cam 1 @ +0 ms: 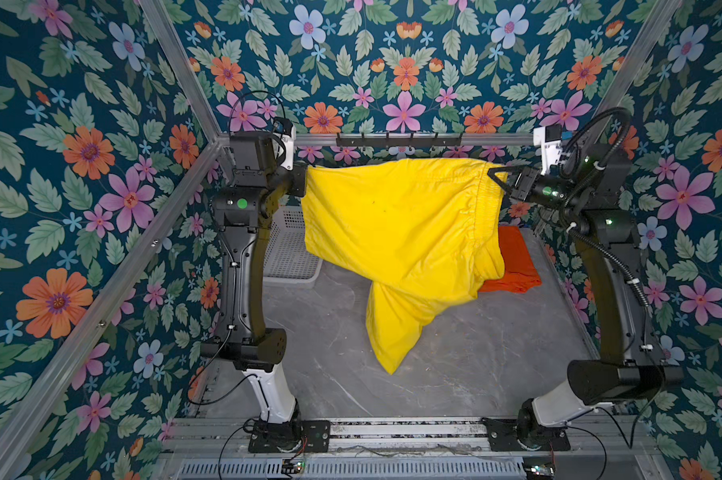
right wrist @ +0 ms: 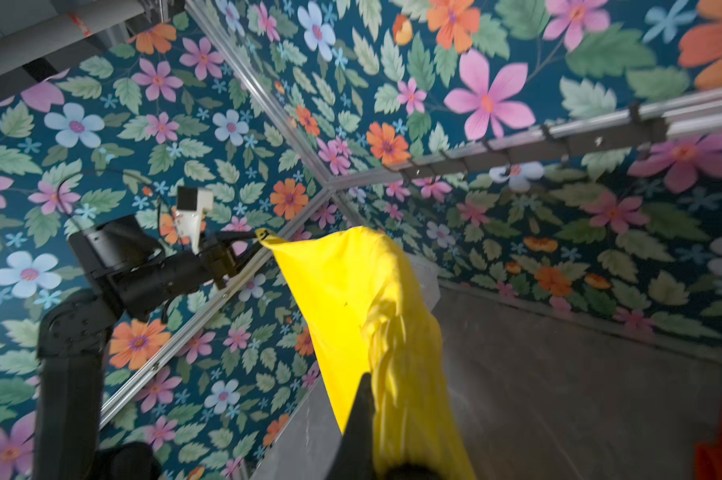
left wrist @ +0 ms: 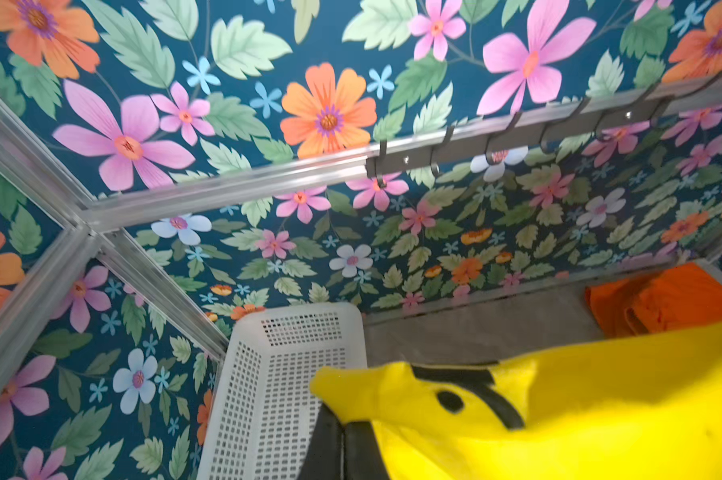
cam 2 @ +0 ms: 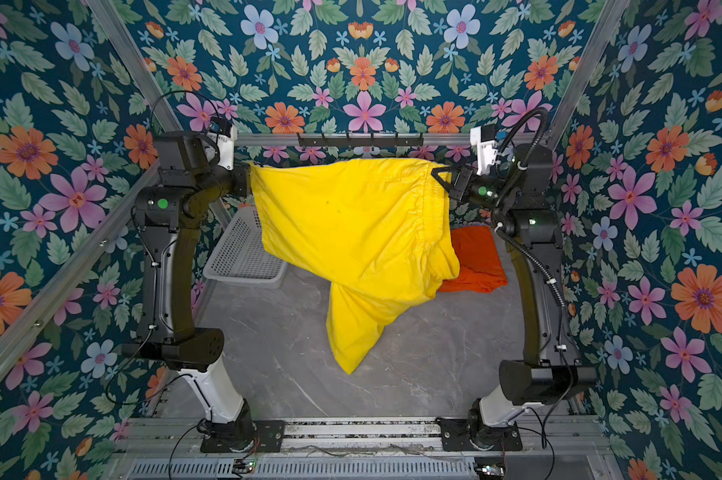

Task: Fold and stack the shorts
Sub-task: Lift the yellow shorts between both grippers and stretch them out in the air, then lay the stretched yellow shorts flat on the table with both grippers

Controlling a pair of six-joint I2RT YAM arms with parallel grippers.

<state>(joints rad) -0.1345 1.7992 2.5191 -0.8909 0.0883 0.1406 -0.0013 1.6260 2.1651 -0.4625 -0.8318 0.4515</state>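
Grey table [cam 1: 454,353]: work surface; above it the yellow shorts [cam 1: 396,232], strung aloft with the waistband to the right and one leg sagging low, apparently stretched to spread flat before folding. White perforated basket [cam 1: 286,245]: far left of the table; orange shorts [cam 1: 517,262]: folded, lying far right, likely the stack's base. Left gripper [right wrist: 256,239] and right gripper [cam 1: 494,174]: each pinched tight on an opposite upper corner of the yellow shorts, sharing the load.
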